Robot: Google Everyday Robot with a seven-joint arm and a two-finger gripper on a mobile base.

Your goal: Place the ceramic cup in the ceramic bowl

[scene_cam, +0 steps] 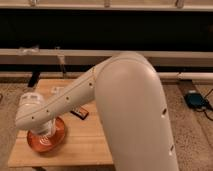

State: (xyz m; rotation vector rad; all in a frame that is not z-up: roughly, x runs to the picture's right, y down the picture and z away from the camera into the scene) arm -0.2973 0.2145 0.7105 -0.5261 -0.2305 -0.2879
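Note:
The ceramic bowl (55,142) is a wide orange-red dish with a pale swirl, on the left front of the wooden table (87,147). My white arm (75,97) reaches down from the right, and its wrist ends right over the bowl. My gripper (45,131) hangs below the wrist, low over the bowl's middle and mostly hidden by the arm. A pale rounded shape shows there. I cannot tell whether it is the ceramic cup or part of the gripper.
A small dark flat object (80,113) lies on the table right of the bowl, under the arm. A small pale object (56,91) sits near the table's back edge. A blue item (196,100) lies on the carpet at right. A dark wall with rails runs behind.

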